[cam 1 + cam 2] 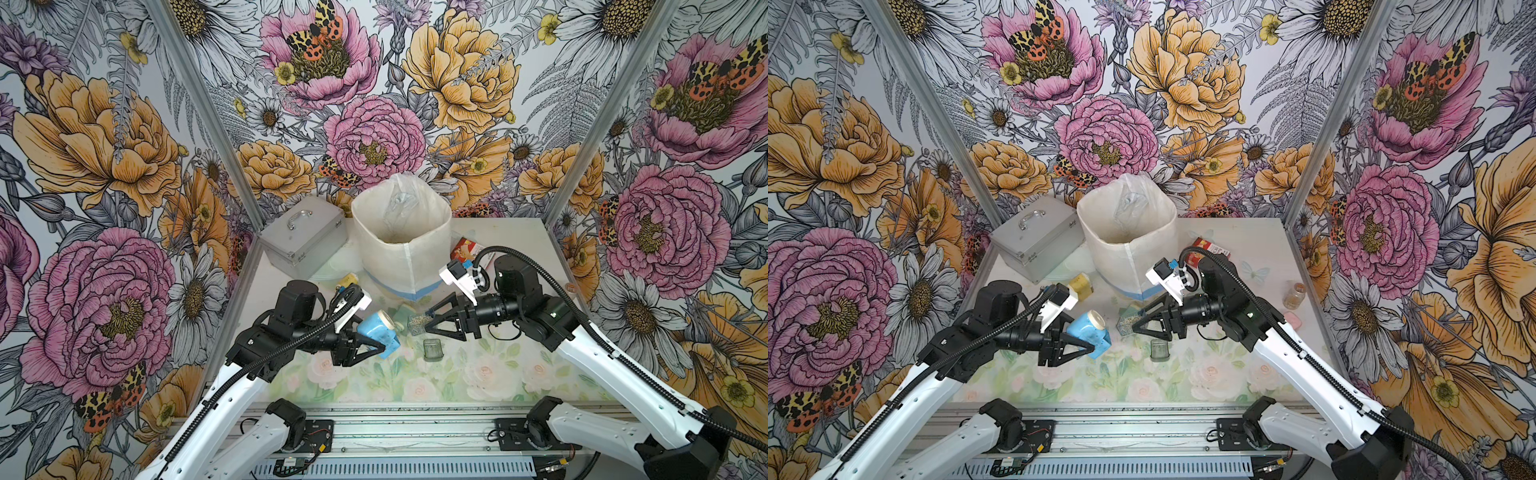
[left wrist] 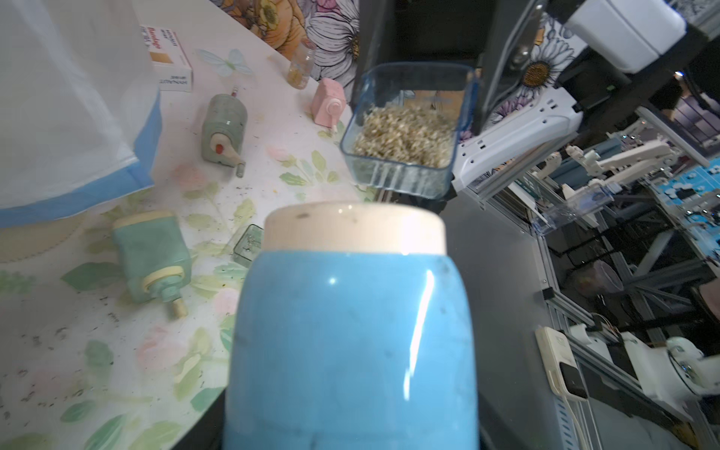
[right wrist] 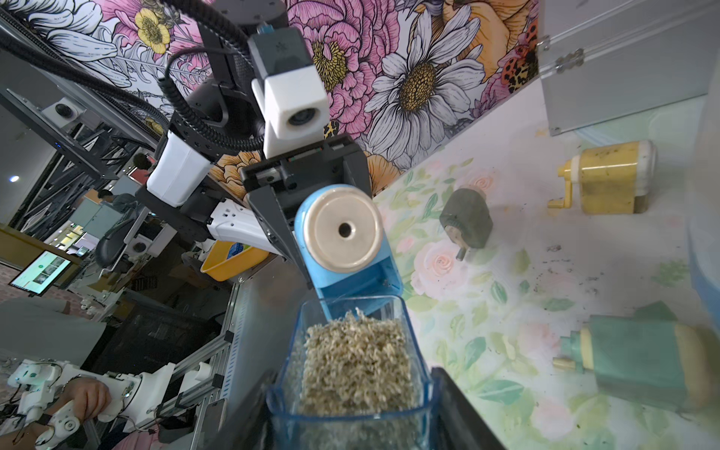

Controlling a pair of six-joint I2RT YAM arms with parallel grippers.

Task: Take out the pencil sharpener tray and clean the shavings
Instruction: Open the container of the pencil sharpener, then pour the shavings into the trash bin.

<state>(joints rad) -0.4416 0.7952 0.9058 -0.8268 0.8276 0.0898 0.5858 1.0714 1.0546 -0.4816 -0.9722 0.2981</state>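
- Right wrist view showed the tray [image 3: 413,343] already out of the blue sharpener [image 3: 343,233] and heaped with shavings [image 3: 356,358]. It hung in the air in front of the white bin [image 1: 399,257], on your side of it.
- Your right gripper [image 1: 428,323] was pinching the tray, its jaws pressed against the tray's two sides. Your left gripper [image 1: 380,348] was clamped on the blue sharpener's body, off the table, in front of the bin and toward its left.
- By my reading, the pull-out was done and the emptying was in hand. The next move called for you to raise the tray above the bin's rim, carry it over the opening, and tip it only there.
- The heap sat close to the tray's open top, so any tilt short of the bin would likely have spilled it.
- The bin's front wall was the nearest edge to clear, and the space above the bin looked open.
- A silver case [image 1: 303,237] stood left of the bin and a red box [image 1: 462,249] right of it.
- An empty clear tray [image 1: 432,349] and a green sharpener [image 2: 152,257] lay on the table in front of the bin, so staying high would have kept you free of them.
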